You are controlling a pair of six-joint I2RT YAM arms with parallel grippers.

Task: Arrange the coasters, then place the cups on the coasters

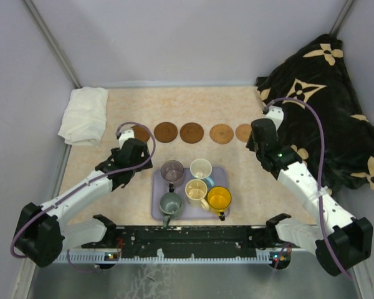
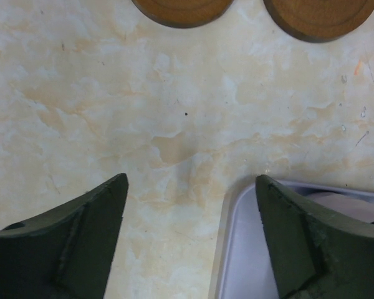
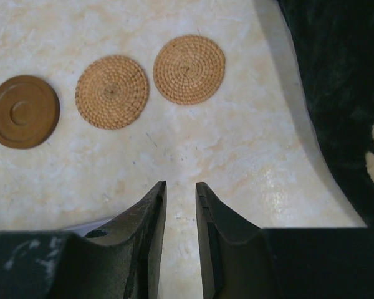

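Left of the tray (image 2: 237, 261), my left tool (image 2: 192, 180) hangs wide open, empty; my right tool (image 3: 180, 187), barely parted, holds nothing. Coasters (image 1: 191, 132) line the far desk (image 1: 242, 171); from the trayed cups (image 1: 201, 168) I should pinch one rim squarely.

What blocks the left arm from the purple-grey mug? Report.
Probably nothing: the left fingers hang open and empty beside the tray, and the purple-grey mug stands at that edge with no mug between.

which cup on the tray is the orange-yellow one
The orange-yellow mug at the near-right corner of the tray; the other four are duller or paler.
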